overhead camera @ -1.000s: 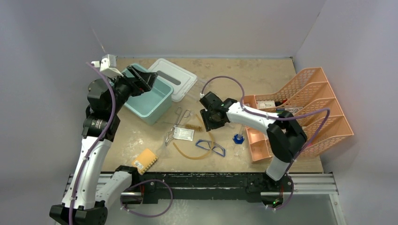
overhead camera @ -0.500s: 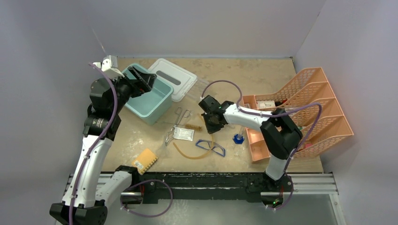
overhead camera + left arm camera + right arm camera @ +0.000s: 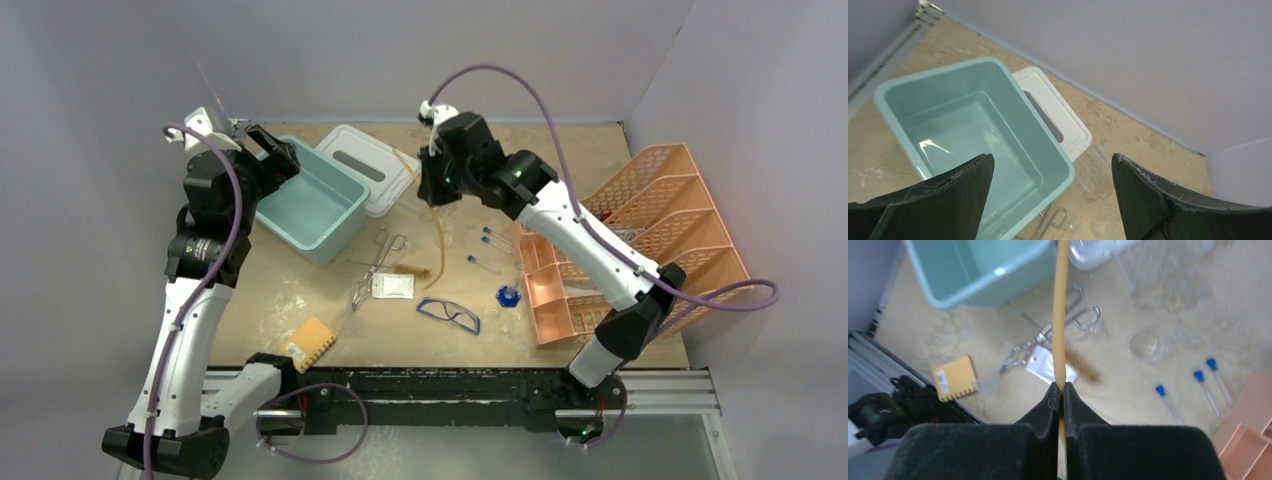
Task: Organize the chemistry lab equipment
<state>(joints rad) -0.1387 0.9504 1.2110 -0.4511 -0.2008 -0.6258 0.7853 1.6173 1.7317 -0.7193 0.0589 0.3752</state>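
Note:
My right gripper (image 3: 432, 196) is high above the table's back middle, shut on the tan rubber tubing (image 3: 438, 240), which hangs clear of the table. In the right wrist view the tubing (image 3: 1062, 315) runs straight out from between my pinched gripper (image 3: 1060, 388). Below lie the metal tongs (image 3: 385, 250), white packet (image 3: 392, 287), bristle brush (image 3: 412, 270), blue-rimmed safety glasses (image 3: 450, 315) and blue-capped test tubes (image 3: 490, 240). My left gripper (image 3: 272, 152) hovers wide open over the back left corner of the teal bin (image 3: 330, 167), holding nothing.
A white lid (image 3: 370, 165) lies behind the teal bin, with a clear tube rack (image 3: 1095, 165) beside it. The peach organiser (image 3: 650, 230) fills the right side. A yellow-orange spiral notebook sits near the front edge. A small blue cap (image 3: 509, 295) lies by the organiser.
My right gripper shut on the tubing and rose toward the back, pulling it off the table. The left gripper swung slightly left and back, still open.

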